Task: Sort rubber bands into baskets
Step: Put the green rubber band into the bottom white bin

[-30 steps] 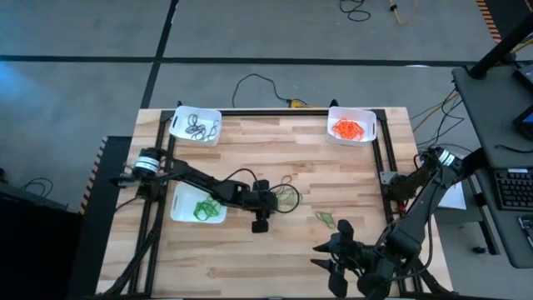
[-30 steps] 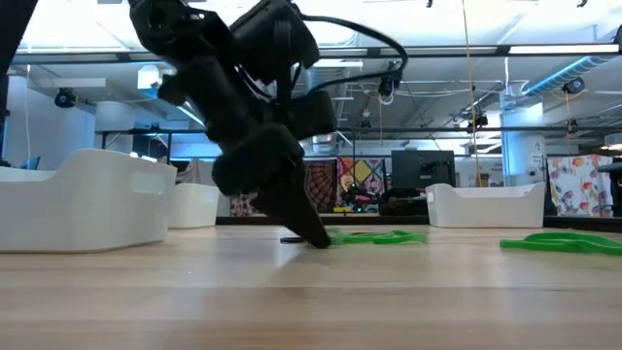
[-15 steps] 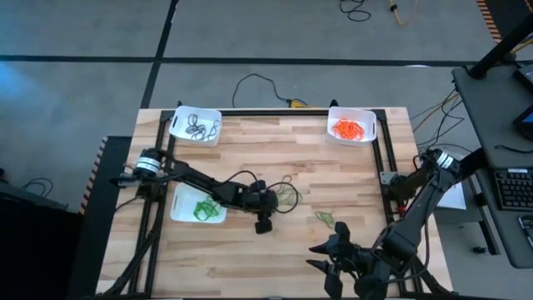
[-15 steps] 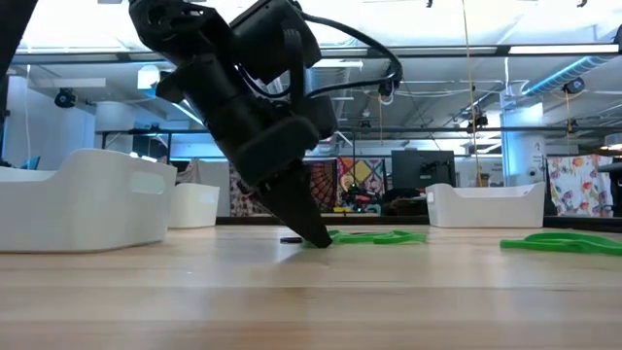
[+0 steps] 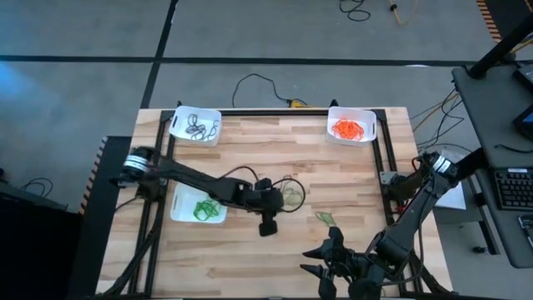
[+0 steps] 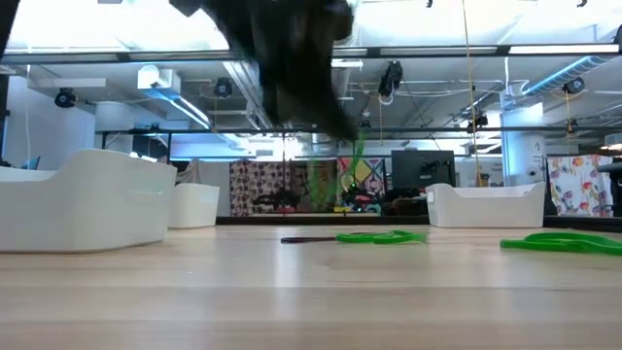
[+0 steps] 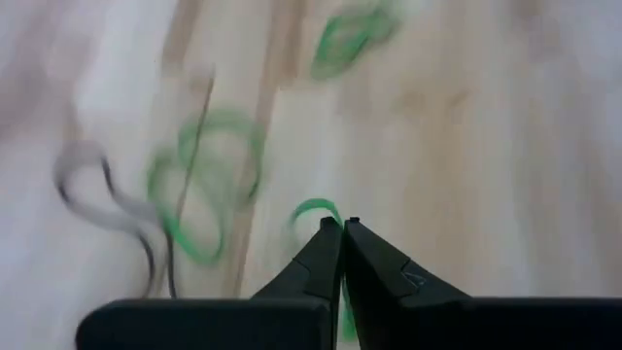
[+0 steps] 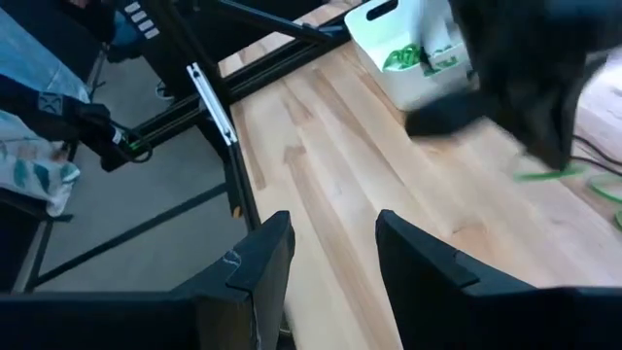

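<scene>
My left gripper (image 5: 283,198) is over the middle of the table, raised off the wood (image 6: 348,128), and shut on a green rubber band (image 7: 313,208). More green bands (image 5: 326,219) (image 6: 379,236) (image 7: 204,180) and a dark band (image 7: 107,194) lie flat on the table. Three white baskets stand on the table: one with dark bands (image 5: 196,125) at the far left, one with orange bands (image 5: 351,125) at the far right, and one with green bands (image 5: 198,206) (image 8: 408,53) at the left. My right gripper (image 5: 323,265) (image 8: 335,253) is open and empty at the near edge. My left gripper pinches a green rubber band (image 7: 321,206) between its two shut fingertips (image 7: 335,243), coming from above and slanting down. The band hangs below the fingers (image 6: 352,167), clear of the table.
A black metal frame (image 5: 387,158) runs along the table's edges. A black cable (image 5: 258,83) lies at the far edge. Bare wood (image 5: 275,150) lies between the baskets and along the near side.
My left gripper has risen from the table with a green band, which now hangs clear of the wood, and has gone a little toward the table's right edge. My right arm has shifted a little toward the left along the near edge.
</scene>
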`<state>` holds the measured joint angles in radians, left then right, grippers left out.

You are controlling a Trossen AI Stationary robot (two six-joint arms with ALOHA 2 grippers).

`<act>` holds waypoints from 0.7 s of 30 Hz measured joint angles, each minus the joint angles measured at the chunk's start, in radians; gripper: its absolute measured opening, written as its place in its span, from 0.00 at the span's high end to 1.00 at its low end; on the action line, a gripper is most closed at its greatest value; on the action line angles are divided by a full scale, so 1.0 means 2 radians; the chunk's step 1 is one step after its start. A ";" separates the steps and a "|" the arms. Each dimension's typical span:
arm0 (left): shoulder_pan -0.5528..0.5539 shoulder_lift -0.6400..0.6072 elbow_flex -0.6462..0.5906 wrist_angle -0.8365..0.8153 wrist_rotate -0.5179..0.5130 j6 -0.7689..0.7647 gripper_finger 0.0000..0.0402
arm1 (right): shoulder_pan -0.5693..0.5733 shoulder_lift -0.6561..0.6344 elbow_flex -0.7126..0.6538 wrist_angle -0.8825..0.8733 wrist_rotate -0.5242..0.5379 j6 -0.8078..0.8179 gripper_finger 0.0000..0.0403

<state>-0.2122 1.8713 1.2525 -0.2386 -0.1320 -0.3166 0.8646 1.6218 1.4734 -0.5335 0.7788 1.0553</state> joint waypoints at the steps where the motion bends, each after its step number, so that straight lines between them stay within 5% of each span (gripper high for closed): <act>1: -0.005 -0.014 0.012 -0.015 0.000 0.011 1.00 | 0.000 0.000 0.000 0.000 0.000 -0.001 0.64; 10: -0.080 -0.148 0.094 -0.209 0.011 0.048 1.00 | 0.000 -0.005 0.000 -0.003 0.000 -0.012 0.64; 16: -0.179 -0.229 0.072 -0.373 0.009 -0.119 1.00 | -0.006 -0.005 0.000 -0.004 0.004 -0.040 0.64; 21: -0.259 -0.285 -0.012 -0.459 -0.033 -0.307 1.00 | -0.017 -0.005 0.000 -0.003 0.004 -0.055 0.64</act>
<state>-0.7307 1.3020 1.2293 -1.1575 -0.1982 -0.9308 0.8309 1.6115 1.4727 -0.5403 0.7876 0.9446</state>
